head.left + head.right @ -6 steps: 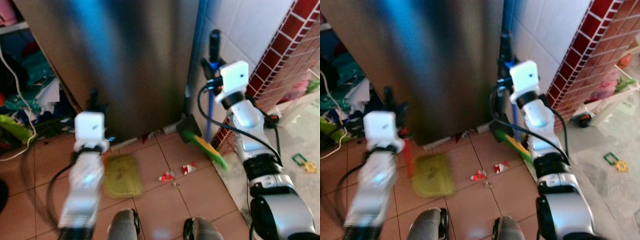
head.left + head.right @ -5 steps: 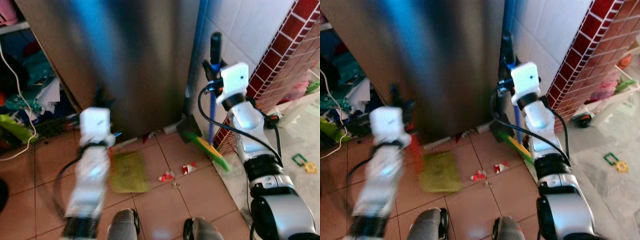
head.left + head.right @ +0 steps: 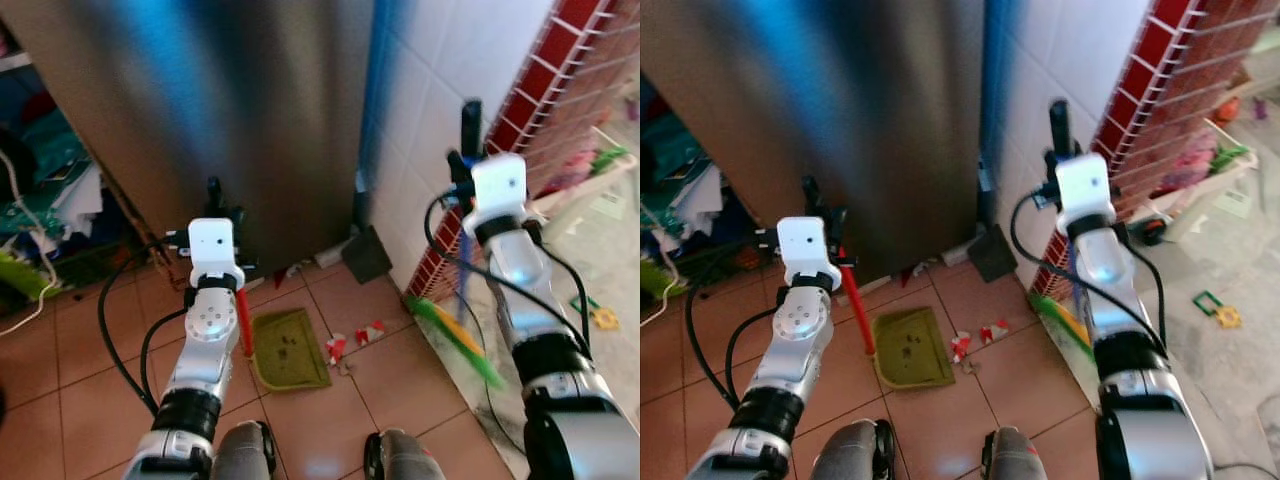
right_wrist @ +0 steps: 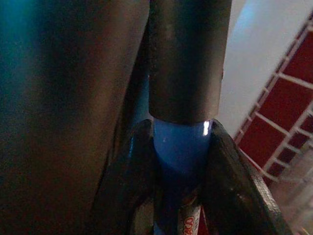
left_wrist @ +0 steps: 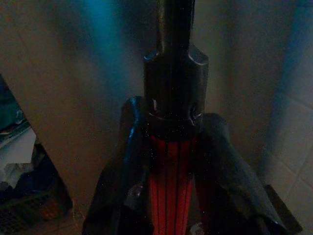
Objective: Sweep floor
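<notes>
Barely begun, by the look of it — red-and-white scraps [image 3: 352,337] on the tiled floor [image 3: 330,410], just beside the mouth of the green dustpan [image 3: 288,347], none visibly inside. Left end effector [image 3: 213,197] clamped on the dustpan's red handle [image 3: 243,322], pan below it, flat on the floor, handle rising near upright. Right end effector [image 3: 468,150] closed round the blue broom stick [image 4: 180,147] — stick upright, green-yellow bristles [image 3: 452,335] below, angled toward the brick wall [image 3: 560,100], well apart from the scraps.

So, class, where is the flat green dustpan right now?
The flat green dustpan lies on the brown floor tiles beside the left arm, below the steel cabinet, left of the red-and-white scraps.
</notes>
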`<state>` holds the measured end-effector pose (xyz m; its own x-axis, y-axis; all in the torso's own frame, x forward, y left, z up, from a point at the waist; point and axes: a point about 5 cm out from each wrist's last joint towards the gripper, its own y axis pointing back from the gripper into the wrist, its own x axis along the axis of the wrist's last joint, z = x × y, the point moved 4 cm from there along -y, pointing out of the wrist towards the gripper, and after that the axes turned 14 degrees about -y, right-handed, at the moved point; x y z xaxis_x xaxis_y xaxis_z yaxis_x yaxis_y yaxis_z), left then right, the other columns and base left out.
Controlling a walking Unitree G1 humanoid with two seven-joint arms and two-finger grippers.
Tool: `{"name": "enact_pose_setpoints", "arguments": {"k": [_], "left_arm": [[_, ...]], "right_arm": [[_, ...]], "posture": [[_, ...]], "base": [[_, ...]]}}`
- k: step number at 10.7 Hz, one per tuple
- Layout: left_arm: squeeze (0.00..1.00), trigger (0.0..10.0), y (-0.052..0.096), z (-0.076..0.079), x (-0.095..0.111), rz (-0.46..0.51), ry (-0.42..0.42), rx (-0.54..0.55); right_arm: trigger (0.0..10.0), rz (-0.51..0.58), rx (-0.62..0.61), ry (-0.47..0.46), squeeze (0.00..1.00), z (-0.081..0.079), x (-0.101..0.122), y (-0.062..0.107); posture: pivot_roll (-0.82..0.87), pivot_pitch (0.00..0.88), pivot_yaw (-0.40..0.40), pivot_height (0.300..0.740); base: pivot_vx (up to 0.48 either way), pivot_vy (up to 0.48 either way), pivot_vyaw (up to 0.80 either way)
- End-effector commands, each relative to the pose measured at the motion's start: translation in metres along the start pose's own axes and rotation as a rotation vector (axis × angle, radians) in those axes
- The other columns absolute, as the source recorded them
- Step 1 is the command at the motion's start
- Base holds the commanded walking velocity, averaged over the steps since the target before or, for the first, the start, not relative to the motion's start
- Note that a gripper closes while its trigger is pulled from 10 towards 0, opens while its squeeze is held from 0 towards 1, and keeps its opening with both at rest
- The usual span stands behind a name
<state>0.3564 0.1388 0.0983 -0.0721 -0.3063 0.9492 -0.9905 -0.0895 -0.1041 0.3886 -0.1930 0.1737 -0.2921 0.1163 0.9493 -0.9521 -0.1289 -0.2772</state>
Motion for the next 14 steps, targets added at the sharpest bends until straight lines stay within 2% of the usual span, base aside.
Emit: {"name": "enact_pose_setpoints", "arguments": {"k": [1, 2, 3, 4, 6, 8, 9, 10, 11, 12, 13, 14], "left_arm": [[0.0, 10.0, 0.0, 0.001, -0.004, -0.005, 0.001, 0.002], [0.0, 10.0, -0.001, 0.005, -0.01, -0.03, 0.027, 0.002], [0.0, 10.0, -0.004, 0.01, -0.009, -0.023, 0.037, -0.01], [0.0, 10.0, -0.003, 0.02, -0.009, -0.009, 0.073, -0.045], [0.0, 10.0, -0.003, 0.026, -0.014, -0.038, 0.139, -0.069], [0.0, 10.0, -0.003, 0.037, -0.013, -0.039, 0.147, -0.114], [0.0, 10.0, -0.004, 0.039, -0.012, -0.035, 0.146, -0.124], [0.0, 10.0, -0.004, 0.04, -0.013, -0.034, 0.15, -0.128], [0.0, 10.0, -0.004, 0.041, -0.013, -0.031, 0.153, -0.137], [0.0, 10.0, -0.005, 0.042, -0.013, -0.028, 0.152, -0.142], [0.0, 10.0, -0.005, 0.042, -0.013, -0.026, 0.151, -0.146], [0.0, 10.0, -0.005, 0.043, -0.013, -0.026, 0.15, -0.148]], "right_arm": [[10.0, 0.01, -0.017, 0.011, 0.0, 0.002, 0.003, -0.001], [10.0, -0.038, -0.024, -0.019, 0.0, -0.002, -0.007, 0.002], [10.0, -0.072, -0.031, -0.106, 0.0, -0.009, -0.013, 0.003], [10.0, -0.099, -0.052, -0.249, 0.0, -0.019, -0.019, 0.004], [10.0, -0.137, -0.082, -0.425, 0.0, -0.027, -0.022, 0.003], [10.0, -0.159, -0.072, -0.574, 0.0, -0.033, -0.017, -0.001], [10.0, -0.159, -0.031, -0.652, 0.0, -0.04, -0.008, -0.005], [10.0, -0.152, 0.069, -0.75, 0.0, -0.052, 0.01, -0.011], [10.0, -0.117, 0.227, -0.807, 0.0, -0.064, 0.039, -0.017], [10.0, -0.06, 0.344, -0.796, 0.0, -0.067, 0.068, -0.021], [10.0, 0.004, 0.413, -0.742, 0.0, -0.066, 0.091, -0.027], [10.0, 0.097, 0.475, -0.63, 0.0, -0.061, 0.116, -0.031]], "posture": [[-0.11, 0.128, 0.03, 0.74], [-0.11, 0.129, 0.028, 0.74], [-0.12, 0.13, 0.026, 0.74], [-0.12, 0.129, 0.025, 0.74], [-0.13, 0.125, 0.024, 0.74], [-0.13, 0.119, 0.024, 0.74], [-0.13, 0.116, 0.024, 0.74], [-0.13, 0.113, 0.024, 0.74], [-0.13, 0.111, 0.026, 0.74], [-0.13, 0.109, 0.026, 0.74], [-0.13, 0.107, 0.027, 0.74], [-0.13, 0.105, 0.026, 0.74]], "base": [[0.0, 0.0, 0.0], [0.0, 0.0, 0.0], [0.0, 0.0, 0.0], [0.0, 0.0, 0.0], [0.0, 0.0, 0.0], [0.0, 0.0, 0.0], [0.0, 0.0, 0.0], [0.0, 0.0, 0.0], [0.0, 0.0, 0.0], [0.0, 0.0, 0.0], [0.0, 0.0, 0.0], [0.0, 0.0, 0.0]]}}
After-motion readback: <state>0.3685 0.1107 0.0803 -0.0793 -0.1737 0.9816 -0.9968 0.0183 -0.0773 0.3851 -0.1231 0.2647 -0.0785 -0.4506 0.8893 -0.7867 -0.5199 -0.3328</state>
